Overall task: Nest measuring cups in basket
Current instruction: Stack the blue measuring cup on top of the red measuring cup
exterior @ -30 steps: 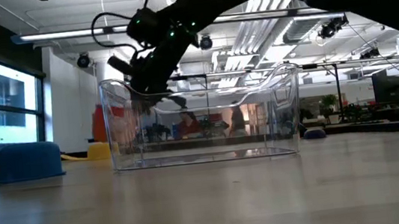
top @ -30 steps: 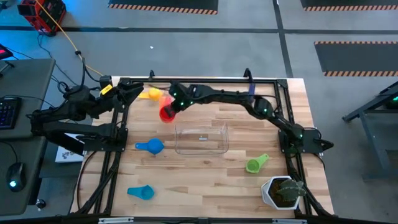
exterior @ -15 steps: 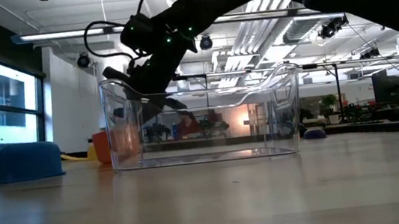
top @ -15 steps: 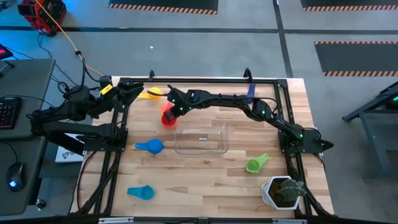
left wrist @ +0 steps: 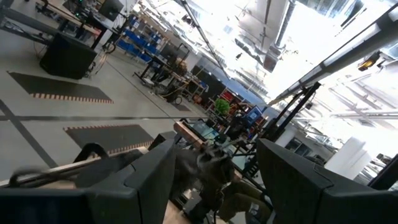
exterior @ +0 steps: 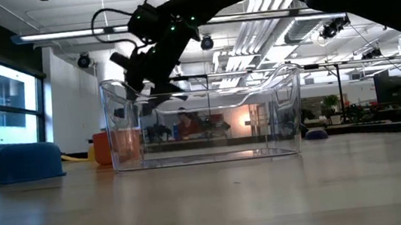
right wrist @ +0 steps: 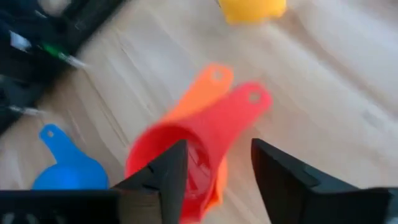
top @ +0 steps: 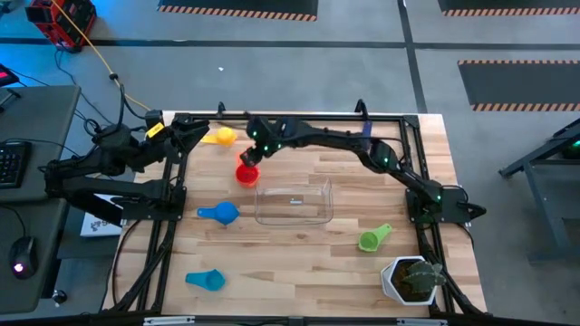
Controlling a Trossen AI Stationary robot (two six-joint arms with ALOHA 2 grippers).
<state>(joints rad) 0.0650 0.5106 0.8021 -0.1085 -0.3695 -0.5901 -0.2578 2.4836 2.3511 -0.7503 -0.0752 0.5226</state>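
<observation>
A red measuring cup [right wrist: 186, 162] sits nested in an orange cup [right wrist: 205, 87] on the table, just off the far left corner of the clear basket [top: 293, 201]. My right gripper [right wrist: 217, 180] hangs open just above the red cup, touching nothing. A yellow cup [top: 221, 136] lies farther back. A blue cup [top: 217, 213], a light blue cup [top: 206, 280] and a green cup [top: 373, 238] lie on the table. My left gripper [left wrist: 214, 186] waits open at the far left, raised and pointing out into the room.
A white pot with a green plant [top: 412, 279] stands at the near right corner. The black frame rails [top: 168, 199] run along the table's sides. Bare wood lies in front of the basket.
My right gripper has lowered the red cup onto the orange cup beside the basket, opened and let go. It is still just above the red cup. The red cup stays nested on the table.
</observation>
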